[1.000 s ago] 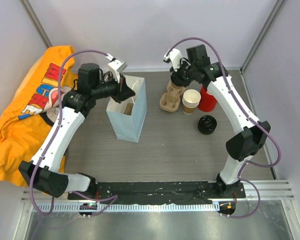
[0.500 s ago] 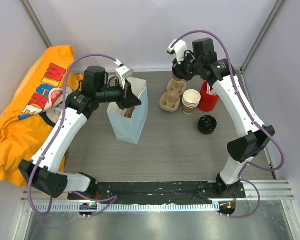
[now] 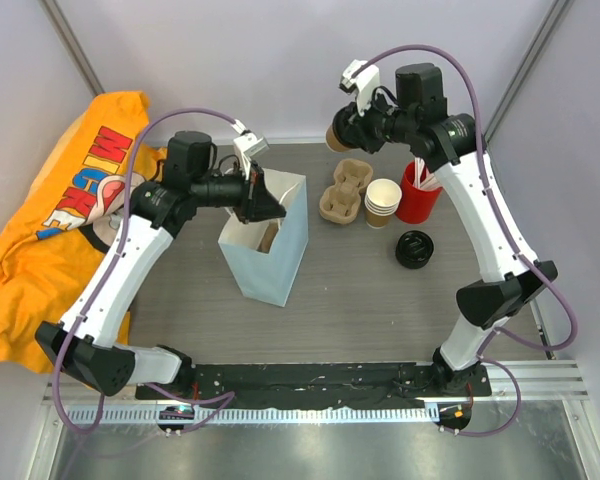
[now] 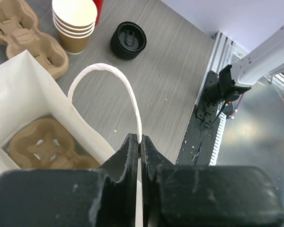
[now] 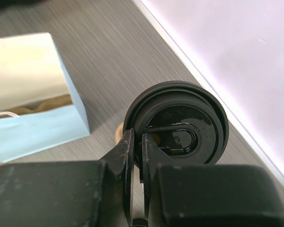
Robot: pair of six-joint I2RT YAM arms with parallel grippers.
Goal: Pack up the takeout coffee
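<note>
The right hand [image 5: 137,142], clamped on the rim of the round black lid [image 5: 180,120], holds the small brown kraft paper coffee cup [image 3: 336,137] at upper centre. The light-blue paper bag [image 3: 280,262] stands lower-left of it, and the left hand [image 4: 139,142] pinches the bag's white twisted handle [image 4: 106,71].

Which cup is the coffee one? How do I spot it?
Look at the far edge of the table, above the cardboard trays. The takeout coffee is held there in the right gripper's jaws. Unlike the stacked open cups, it wears a black lid.
</note>
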